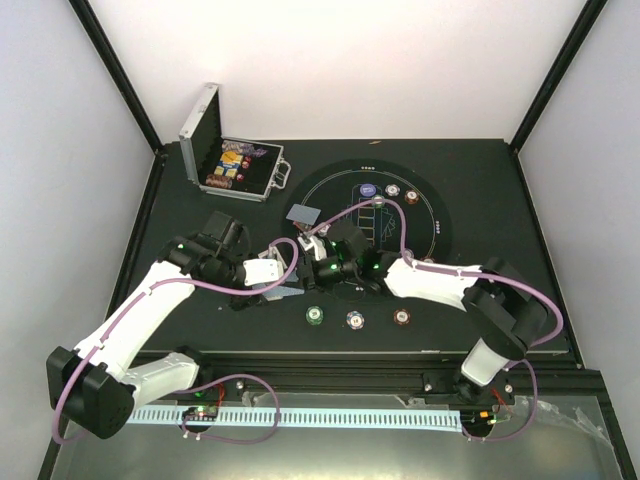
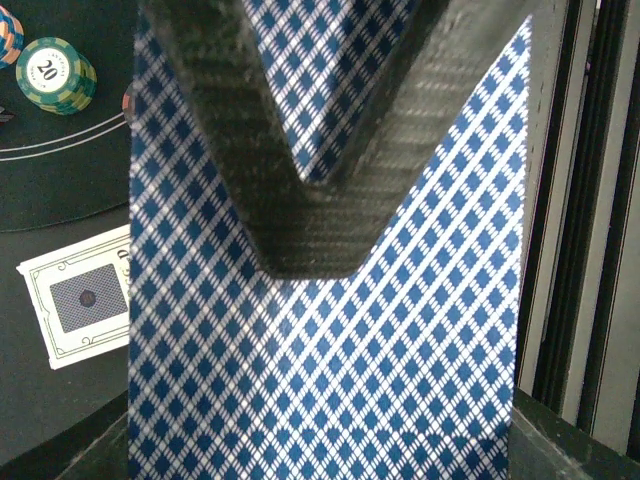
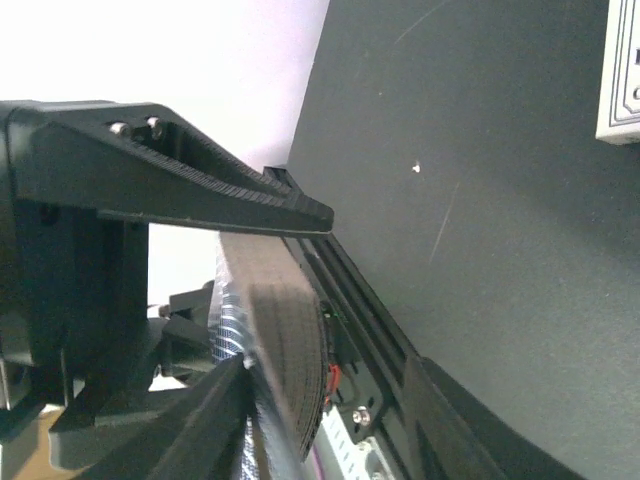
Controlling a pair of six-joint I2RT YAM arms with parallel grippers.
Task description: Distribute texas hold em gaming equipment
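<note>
Mid-frame handover of the card deck (image 2: 330, 380)
Over the middle of the tabletop (image 1: 480, 200), your left pincer (image 2: 305, 200) pinches it so your right pincer (image 3: 285, 290) straddles its edge, probably to peel a card; you cannot tell if it grips.

Robot lab test cell: plain white panels (image 1: 330, 60) on 3 sides w/ black frame posts (image 1: 117, 75) at the corners, a black surface (image 1: 490, 190) boxed in btwn them; left arm (image 1: 140, 320) & right arm (image 1: 440, 282), both white-and-black, bolted to a black rail (image 1: 330, 368) at the near edge, purple cables (image 1: 552, 312) looping loose off them, white slotted cable strip (image 1: 330, 415) along the front
</note>
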